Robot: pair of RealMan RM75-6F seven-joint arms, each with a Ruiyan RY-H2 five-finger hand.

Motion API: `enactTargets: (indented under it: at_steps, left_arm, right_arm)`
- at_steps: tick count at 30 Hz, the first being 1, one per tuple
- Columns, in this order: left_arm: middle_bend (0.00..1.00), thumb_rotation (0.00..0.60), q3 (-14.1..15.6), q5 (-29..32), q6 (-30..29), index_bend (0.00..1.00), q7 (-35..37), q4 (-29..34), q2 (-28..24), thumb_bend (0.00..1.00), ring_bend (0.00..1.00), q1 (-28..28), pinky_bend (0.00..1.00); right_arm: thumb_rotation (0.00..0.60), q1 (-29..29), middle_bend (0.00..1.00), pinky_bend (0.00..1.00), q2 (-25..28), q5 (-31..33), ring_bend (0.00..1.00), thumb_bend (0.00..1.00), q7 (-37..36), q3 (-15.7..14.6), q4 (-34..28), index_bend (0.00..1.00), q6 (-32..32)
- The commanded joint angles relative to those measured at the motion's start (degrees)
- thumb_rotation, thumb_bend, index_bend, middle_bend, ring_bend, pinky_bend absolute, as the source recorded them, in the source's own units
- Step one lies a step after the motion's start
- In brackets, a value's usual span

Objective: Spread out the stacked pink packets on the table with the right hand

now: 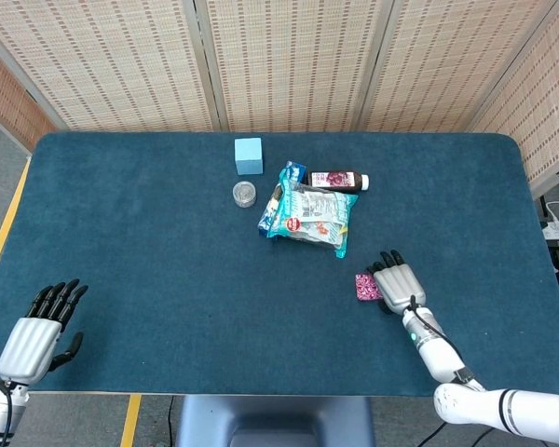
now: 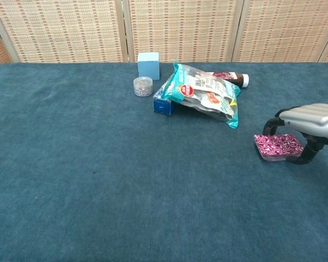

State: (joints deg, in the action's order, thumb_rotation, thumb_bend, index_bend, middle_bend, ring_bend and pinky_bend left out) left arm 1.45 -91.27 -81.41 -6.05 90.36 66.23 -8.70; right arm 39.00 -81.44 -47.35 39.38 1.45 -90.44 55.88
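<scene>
A small stack of pink patterned packets (image 1: 364, 287) (image 2: 277, 146) lies flat on the blue table (image 1: 149, 242), right of centre. My right hand (image 1: 398, 282) (image 2: 311, 115) arches over the stack's right part, palm down. Its fingertips curve down behind the stack and its thumb (image 2: 309, 155) sits at the near right edge. The stack rests on the cloth, not lifted, and its left half shows past the fingers. My left hand (image 1: 39, 331) hovers over the table's near left edge, fingers spread, holding nothing. It does not show in the chest view.
Behind the stack lies a teal snack bag (image 1: 307, 216) (image 2: 205, 95) over a blue box (image 2: 164, 103), with a dark bottle (image 1: 337, 181) (image 2: 229, 77) beside it. A small round jar (image 1: 245, 194) (image 2: 143, 86) and a light blue cube (image 1: 249, 155) (image 2: 148, 65) stand further back left.
</scene>
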Motion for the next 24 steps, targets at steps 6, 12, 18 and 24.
enactTargets:
  at_steps: [6,12,18,24]
  left_arm:
    - [0.0,0.6,0.19,-0.26,-0.02,0.0,-0.19,0.01,0.05,0.45,0.0,0.03,0.09]
    - [0.0,0.6,0.3,-0.24,0.32,0.0,-0.64,0.12,0.12,0.45,0.0,-0.08,0.09]
    - [0.0,0.6,0.25,0.17,0.55,0.0,-1.18,0.3,0.17,0.44,0.0,-0.07,0.09]
    - [0.0,0.6,0.23,0.3,0.71,0.0,-1.19,0.42,0.1,0.44,0.0,-0.14,0.09]
  right_arm:
    - [0.6,0.16,0.23,0.0,-0.62,0.5,0.04,0.26,0.44,0.02,0.05,0.27,0.85]
    - [0.6,0.01,0.27,0.0,-1.7,0.3,0.08,0.26,0.88,0.06,0.83,0.32,2.2]
    - [0.6,0.02,0.29,0.0,-2.43,0.44,0.1,0.26,1.23,0.23,1.4,0.35,2.71]
    - [0.6,-0.28,0.33,0.0,-2.86,-0.45,0.13,0.26,0.95,0.41,1.86,0.42,3.66]
